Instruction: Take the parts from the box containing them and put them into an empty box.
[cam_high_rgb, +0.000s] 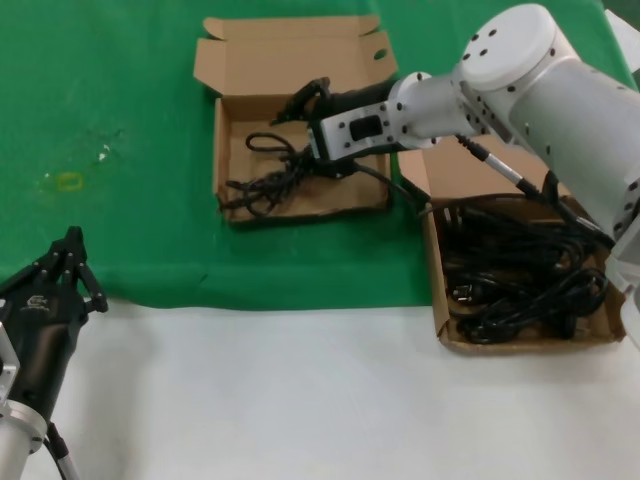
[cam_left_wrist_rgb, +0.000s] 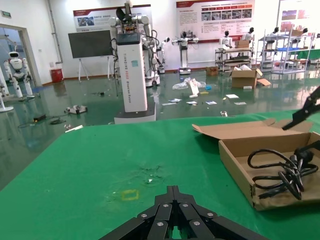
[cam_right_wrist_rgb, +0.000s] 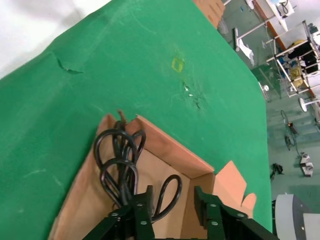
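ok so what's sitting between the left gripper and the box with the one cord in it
Nothing solid: in the head view, only bare green cloth separates the left gripper from that box, apart from a small yellow mark.

Matt green cloth (cam_high_rgb: 130, 110) over far part of counter (cam_high_rgb: 260, 390), slightly wrinkled, small scuffed shiny patch; near part bare, smooth white, low sheen. Far box (cam_high_rgb: 225, 160) and near-right box (cam_high_rgb: 437, 300): brown corrugated cardboard, matt, raw paper edges. Cords (cam_high_rgb: 265, 180) in far box and cords in right box (cam_high_rgb: 520, 285): black rubber, smooth, faint gloss. Right arm (cam_high_rgb: 540, 90): glossy pale grey plastic shell. Right claw (cam_right_wrist_rgb: 172, 210): black metal-looking links, satin, small bright screws, fingers apart. Left claw (cam_high_rgb: 68, 262): same matt black.
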